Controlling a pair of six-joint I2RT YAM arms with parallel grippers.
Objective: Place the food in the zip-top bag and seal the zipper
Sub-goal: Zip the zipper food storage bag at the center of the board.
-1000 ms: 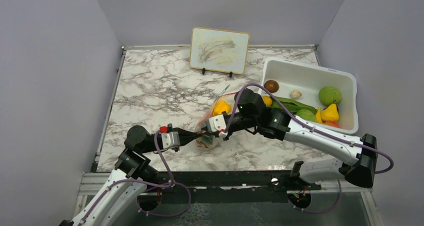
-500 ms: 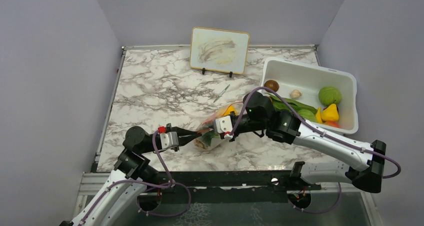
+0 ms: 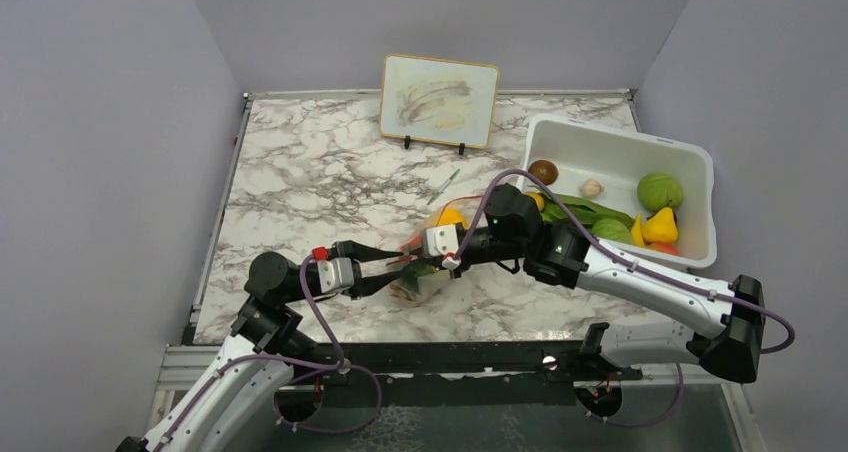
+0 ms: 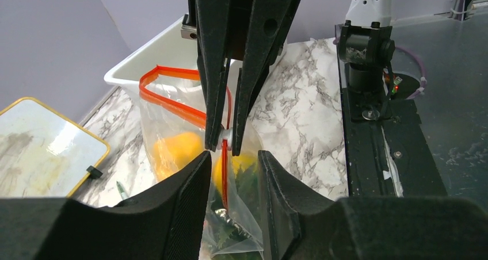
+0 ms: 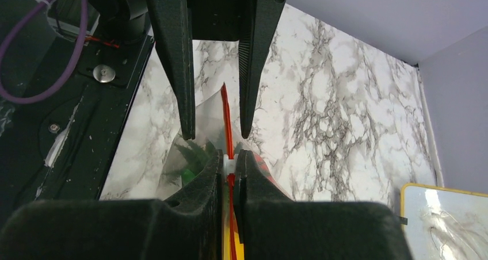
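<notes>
The zip-top bag (image 3: 418,284), food (image 4: 175,148) inside, hangs above the middle of the worktop, toward its near edge. The right gripper (image 5: 230,159) is clamped on the zipper (image 4: 172,102). The left gripper's (image 4: 233,162) fingers stand apart either side of it (bare marble leftward, a white bin (image 3: 620,137) at the right edge).

The bench (image 3: 300,172) is white marble veined grey and black. The zip-top bag (image 4: 167,133) is clear, its zipper (image 4: 170,102) red-orange with a white slider (image 5: 229,164); the food (image 4: 175,148) inside shows yellow and dark green. The left gripper (image 4: 232,155) and right gripper (image 5: 229,153) are black. At 2 o'clock the bin (image 3: 620,137) is white, holding brown, cream, green, yellow and red pieces (image 3: 660,190). Cables (image 5: 84,18) are purple.
</notes>
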